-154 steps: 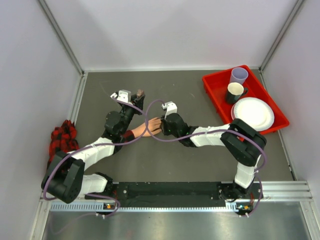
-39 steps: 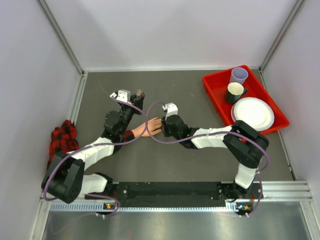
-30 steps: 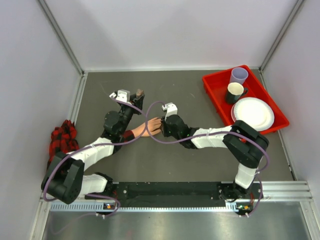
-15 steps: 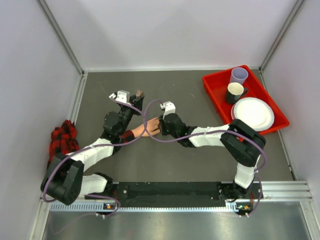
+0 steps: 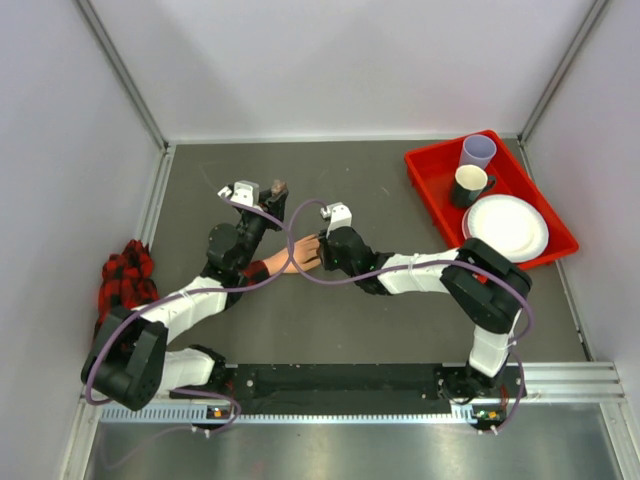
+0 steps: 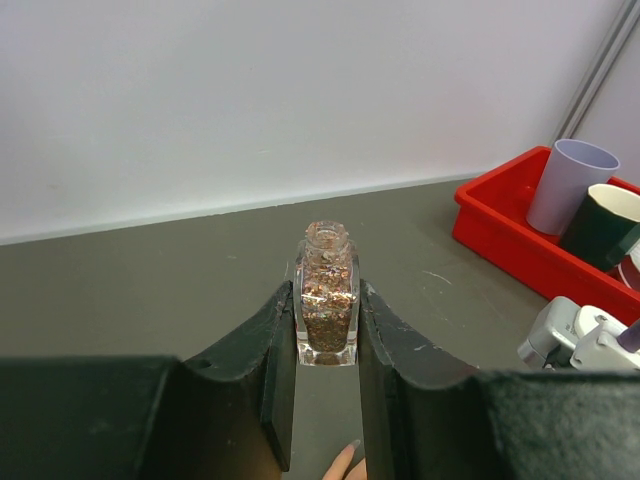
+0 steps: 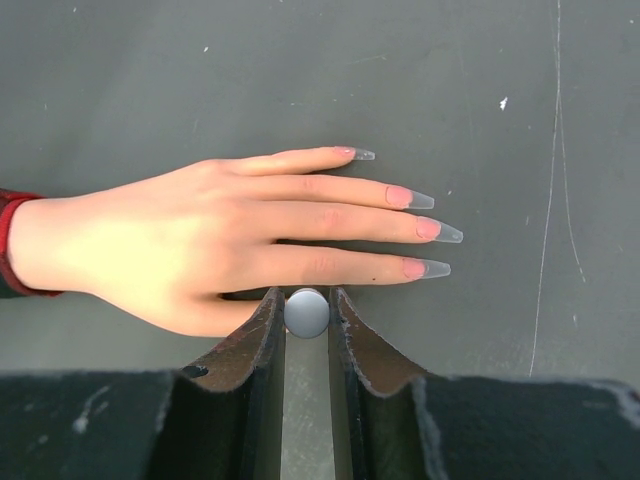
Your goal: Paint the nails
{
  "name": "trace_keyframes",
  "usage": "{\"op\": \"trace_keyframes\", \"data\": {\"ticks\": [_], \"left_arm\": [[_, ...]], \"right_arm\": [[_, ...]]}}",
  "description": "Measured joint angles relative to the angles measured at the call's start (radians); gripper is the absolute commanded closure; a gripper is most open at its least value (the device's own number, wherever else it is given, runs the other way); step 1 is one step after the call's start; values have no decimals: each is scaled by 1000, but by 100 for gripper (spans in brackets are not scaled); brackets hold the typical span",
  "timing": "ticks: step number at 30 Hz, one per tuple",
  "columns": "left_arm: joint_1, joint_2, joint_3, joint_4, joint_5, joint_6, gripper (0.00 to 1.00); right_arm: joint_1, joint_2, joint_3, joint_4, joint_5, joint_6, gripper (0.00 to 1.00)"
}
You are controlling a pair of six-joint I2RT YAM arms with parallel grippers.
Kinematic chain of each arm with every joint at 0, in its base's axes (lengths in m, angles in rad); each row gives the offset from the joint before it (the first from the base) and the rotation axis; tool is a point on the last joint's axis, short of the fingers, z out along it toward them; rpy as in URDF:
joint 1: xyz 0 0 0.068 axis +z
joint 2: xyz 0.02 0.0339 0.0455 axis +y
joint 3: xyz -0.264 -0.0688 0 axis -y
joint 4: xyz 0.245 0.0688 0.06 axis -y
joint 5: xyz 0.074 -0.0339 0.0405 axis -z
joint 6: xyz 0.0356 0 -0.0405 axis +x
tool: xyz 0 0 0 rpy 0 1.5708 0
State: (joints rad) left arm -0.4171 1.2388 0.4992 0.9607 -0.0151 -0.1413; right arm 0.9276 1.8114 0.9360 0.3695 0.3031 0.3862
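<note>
A peach mannequin hand [image 7: 200, 240] lies flat on the grey table, its plaid sleeve [image 5: 127, 272] trailing left. Its nails [image 7: 432, 230] are long, pink at the base with clear tips; the thumb's is hidden under my fingers. My right gripper [image 7: 307, 300] is shut on a round grey brush cap [image 7: 307, 312], seen end-on at the hand's near edge. My left gripper [image 6: 327, 300] is shut on a small square, uncapped nail polish bottle [image 6: 327, 305] full of coppery glitter, held upright just beyond the hand [image 5: 300, 255]. Two fingertips show below the bottle.
A red tray [image 5: 430, 170] at the back right holds a purple cup [image 5: 478, 151], a black mug [image 5: 468, 185] and a white plate [image 5: 505, 227]. White walls close in the table on the left, back and right.
My right gripper has shifted slightly left over the hand with the cap still in it. The left gripper and bottle have barely moved.
</note>
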Motion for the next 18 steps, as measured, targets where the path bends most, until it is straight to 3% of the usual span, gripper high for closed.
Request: {"op": "trace_keyframes", "data": {"ticks": [18], "left_arm": [[3, 0, 0, 0, 0, -1, 100]], "right_arm": [[0, 0, -13, -15, 9, 3, 100]]}}
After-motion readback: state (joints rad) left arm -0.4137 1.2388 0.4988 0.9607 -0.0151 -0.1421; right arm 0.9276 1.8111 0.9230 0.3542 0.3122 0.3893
